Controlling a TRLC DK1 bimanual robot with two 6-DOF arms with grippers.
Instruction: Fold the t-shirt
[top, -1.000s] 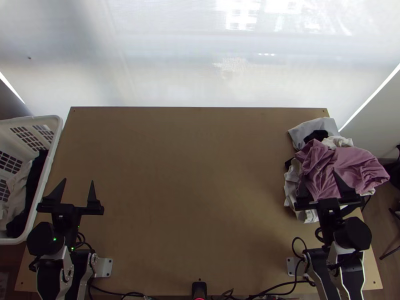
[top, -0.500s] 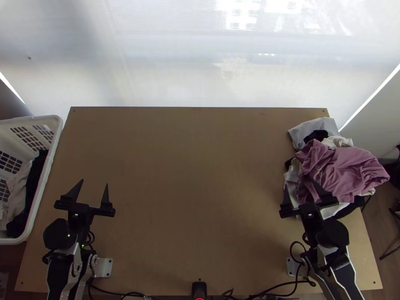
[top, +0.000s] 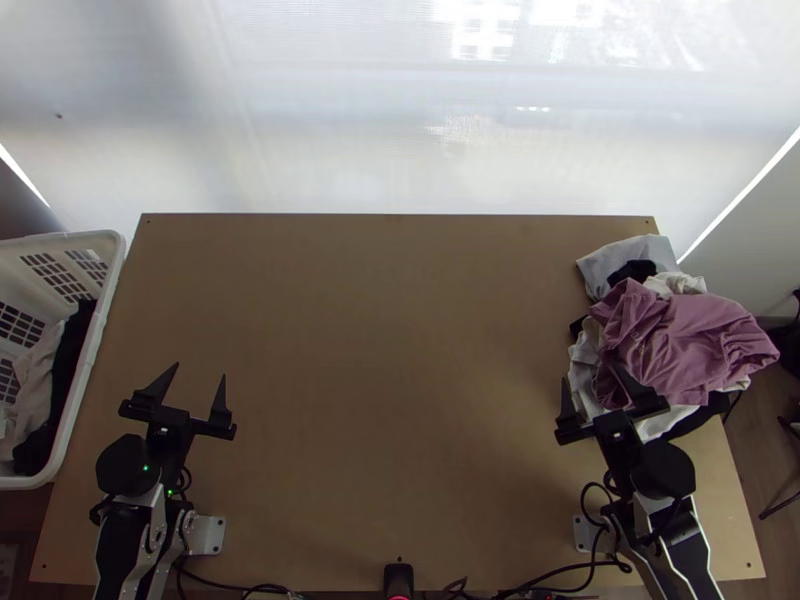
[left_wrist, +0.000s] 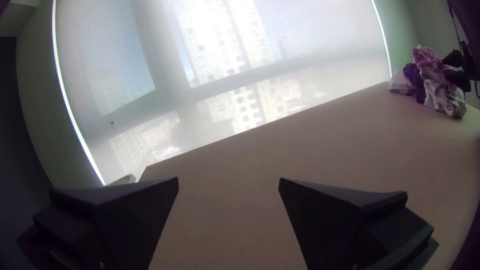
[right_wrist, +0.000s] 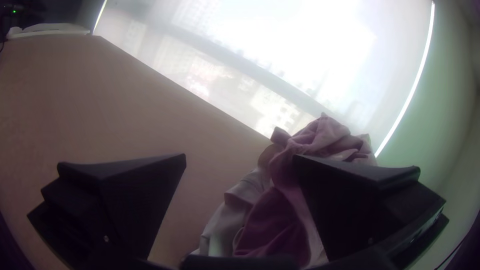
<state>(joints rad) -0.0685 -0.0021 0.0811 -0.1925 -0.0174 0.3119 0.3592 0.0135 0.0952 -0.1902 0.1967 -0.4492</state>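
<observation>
Nearest us, a small black device (top: 398, 578) stands at the near edge of the table (top: 400, 350), with black cables (top: 565, 572) running beside it. Pale brackets, one near each arm's base, lie flat on the wood.

A little farther in, at our left, we have the left gripper (top: 199, 371) above the table, its pincer spread wide, with bare wood between the fingertips in its wrist view. At our right, the right gripper (top: 590, 374) is at the near side of the pile; its pincer is spread wide too, one finger overlapping the pink cloth (top: 690, 340) from above. We cannot tell whether they touch.

That pink cloth lies bunched on top of the pile at the table's right side. We cannot tell which piece is the t-shirt. Pale cloth (top: 585, 352) pokes out from under it. Beyond our left edge stands the white basket (top: 98, 340), holding black cloth (top: 70, 370) and pale laundry (top: 35, 390).

Farther off, grey cloth (top: 625, 258) makes the pile's far end, beside a dark piece (top: 632, 271). Past the table's far edge hangs a translucent blind (top: 350, 130), with buildings (left_wrist: 240, 107) showing through.
</observation>
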